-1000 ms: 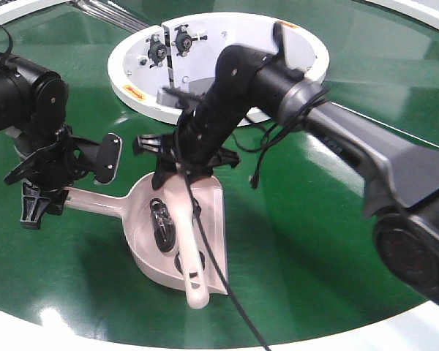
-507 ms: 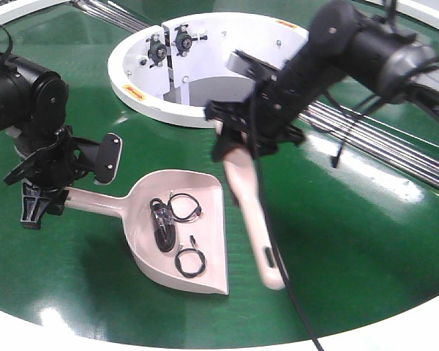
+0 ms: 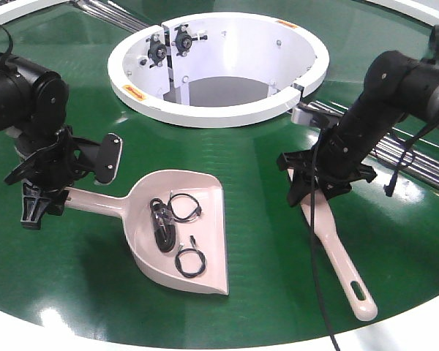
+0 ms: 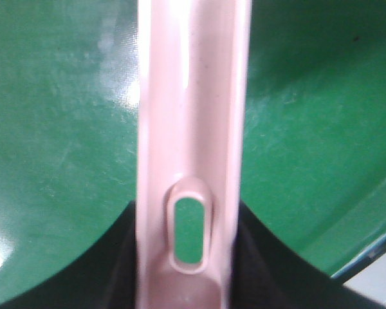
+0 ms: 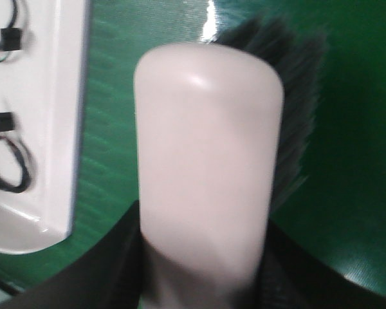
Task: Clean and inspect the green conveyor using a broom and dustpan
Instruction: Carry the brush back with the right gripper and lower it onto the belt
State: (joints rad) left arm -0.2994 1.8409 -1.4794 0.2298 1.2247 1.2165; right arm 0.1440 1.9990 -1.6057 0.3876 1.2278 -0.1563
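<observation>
The green conveyor [image 3: 263, 241] fills the front view. The pale beige dustpan [image 3: 197, 248] lies on it at front centre and holds black cable bits [image 3: 164, 223]. My left gripper [image 3: 40, 194] is shut on the dustpan's handle [image 4: 190, 129], whose slotted hole shows between the dark fingers [image 4: 116, 270]. My right gripper [image 3: 318, 186] is shut on the broom [image 3: 336, 245] at its brush end, to the right of the dustpan and apart from it. The broom's handle points to the front edge. In the right wrist view the broom's back [image 5: 209, 148] hides most of its dark bristles [image 5: 299, 84].
The white central ring [image 3: 139, 95] is closed at the back, with metal rails [image 3: 406, 157] running behind the right arm. The conveyor's white outer rim [image 3: 424, 325] curves along the front. The dustpan's corner [image 5: 58, 129] shows left of the broom.
My right arm has swung the broom from over the dustpan out to the right and down to the belt. The left arm and dustpan have not moved.
</observation>
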